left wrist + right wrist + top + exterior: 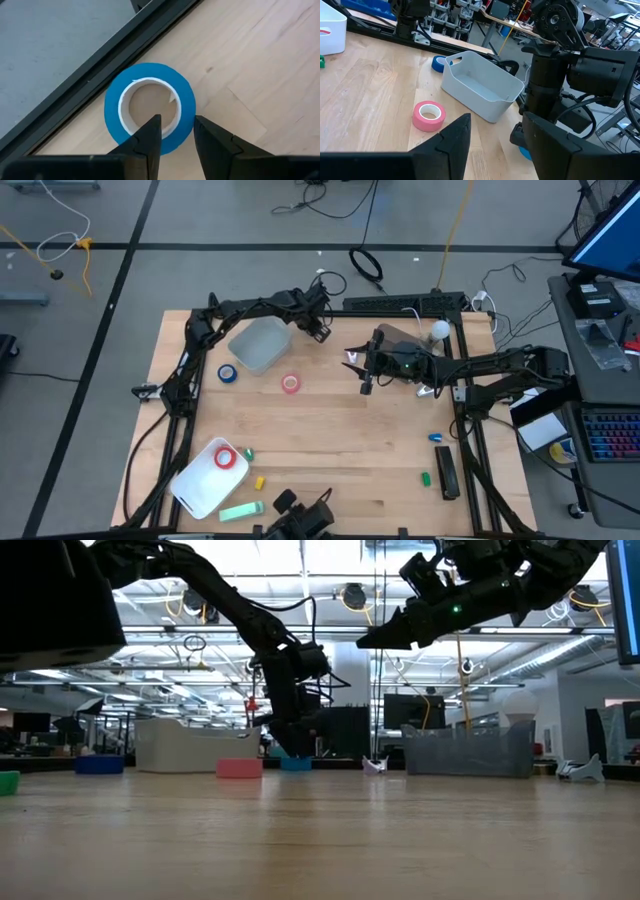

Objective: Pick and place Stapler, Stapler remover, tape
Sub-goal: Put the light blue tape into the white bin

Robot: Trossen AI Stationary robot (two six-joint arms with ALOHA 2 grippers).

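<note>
Left claw (176, 134) straddles blue tape (150, 107) wall; hidden in high view.

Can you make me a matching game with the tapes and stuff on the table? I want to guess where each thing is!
Things:
1. pink tape
2. red tape
3. stapler
4. left gripper

Places:
A. in the white tray
B. one finger inside a blue tape, one outside
C. next to the grey bin
D. near the right edge of the table

Pairs: 1-C, 2-A, 3-D, 4-B
</note>
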